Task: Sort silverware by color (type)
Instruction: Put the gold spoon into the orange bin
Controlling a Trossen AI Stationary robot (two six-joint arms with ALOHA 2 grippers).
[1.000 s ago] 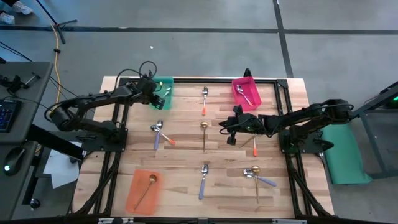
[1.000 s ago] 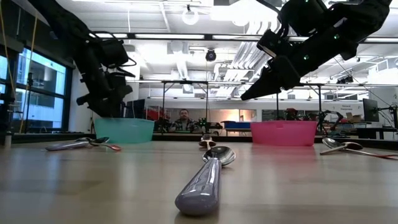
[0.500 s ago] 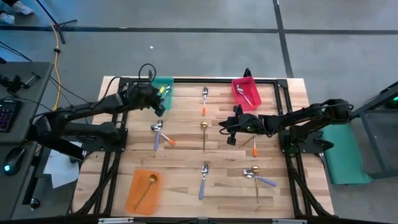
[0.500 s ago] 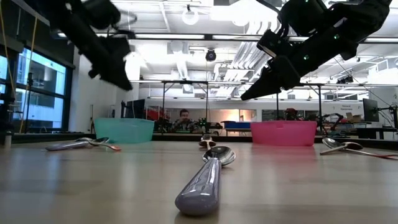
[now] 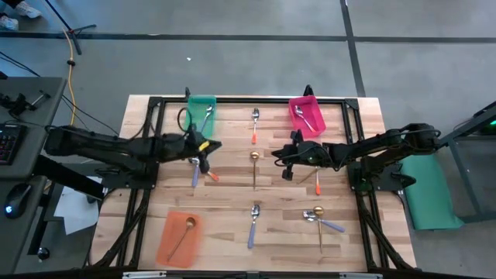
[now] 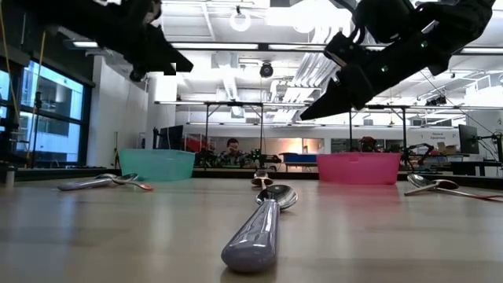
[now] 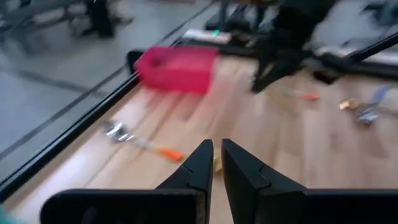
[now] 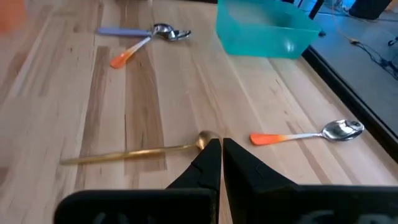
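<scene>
We count twelve spoons in the high view. Four have orange handles: one at the far middle [image 5: 254, 124], one crossed under a lavender one at left centre [image 5: 209, 174], one beside the right arm [image 5: 317, 183], one in the pink bin. Three have lavender handles: left centre [image 5: 194, 169], near middle [image 5: 253, 224], near right [image 5: 329, 224]. Four are gold: centre [image 5: 254, 168], near right [image 5: 319, 226], one crossed with the orange-handled one beside the right arm, and one in the orange bin. One more lies in the green bin (handle colour not readable).

Bins, three:
- green bin [image 5: 191, 103], far left, holds one spoon [image 5: 206, 118];
- pink bin [image 5: 297, 122], far right, holds one orange-handled spoon [image 5: 306, 120];
- orange bin [image 5: 172, 244], near left corner, holds one gold spoon [image 5: 182, 236].

Left gripper [image 5: 203, 149] hangs over the crossed pair at left centre, above the table; its wrist view shows the fingers [image 7: 196, 167] close together with only a narrow slit, nothing between them. Right gripper [image 5: 284, 155] hovers just right of the centre gold spoon; its wrist view likewise shows the fingers [image 8: 209, 159] nearly touching and empty, with the gold spoon's bowl [image 8: 205, 138] just beyond the tips.

A black frame [image 5: 256, 99] runs along the table's far edge and sides; both far bins sit against it. Bare wood lies between the centre row and the near row of spoons, and along the near edge between the orange bin and the near-middle spoon.
</scene>
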